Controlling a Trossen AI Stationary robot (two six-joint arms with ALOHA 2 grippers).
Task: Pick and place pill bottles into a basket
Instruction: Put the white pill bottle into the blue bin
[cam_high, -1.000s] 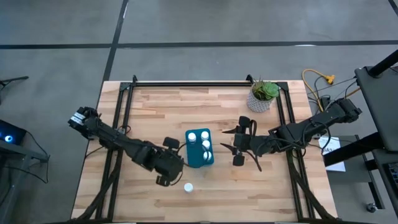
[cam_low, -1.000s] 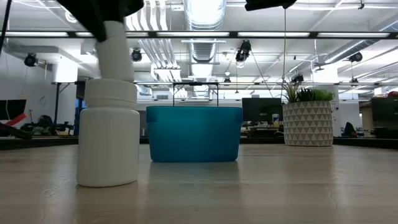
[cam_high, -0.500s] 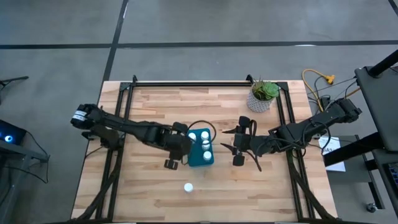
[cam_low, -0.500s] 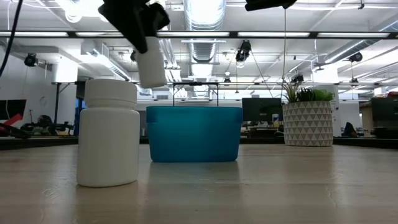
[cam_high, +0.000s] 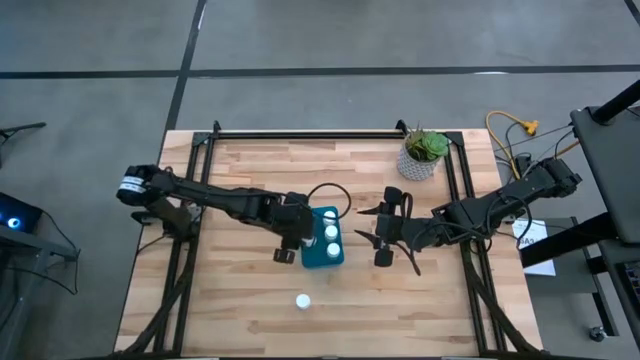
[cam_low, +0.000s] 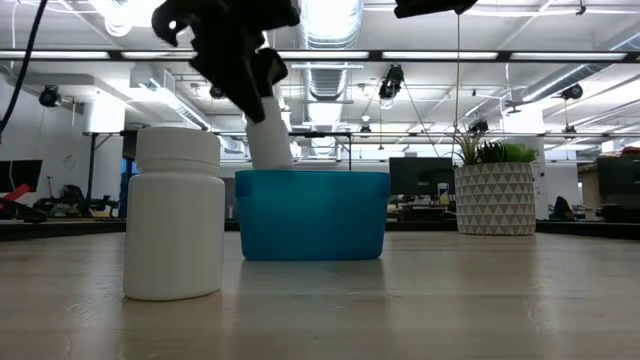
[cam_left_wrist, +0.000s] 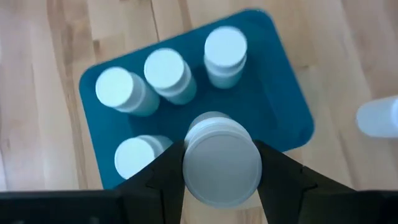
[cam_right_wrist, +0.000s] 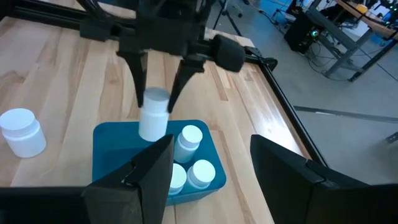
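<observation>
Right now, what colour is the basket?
Teal blue; the basket shows best in the low view.

Place: we take this for a robotics lab inside an open-plan office.
Ceiling: we see exposed ducts (cam_low: 325, 70), pipes and strip lights across the top of the low view.
Background: desks with monitors (cam_low: 420, 176) sit at mid-frame right.
Floor: grey concrete (cam_high: 320, 60) fills the upper high view.
Counter: a wooden counter (cam_high: 250, 160) carries black arm frames.
Cables: yellow leads (cam_high: 515, 128) lie upper right.
</observation>
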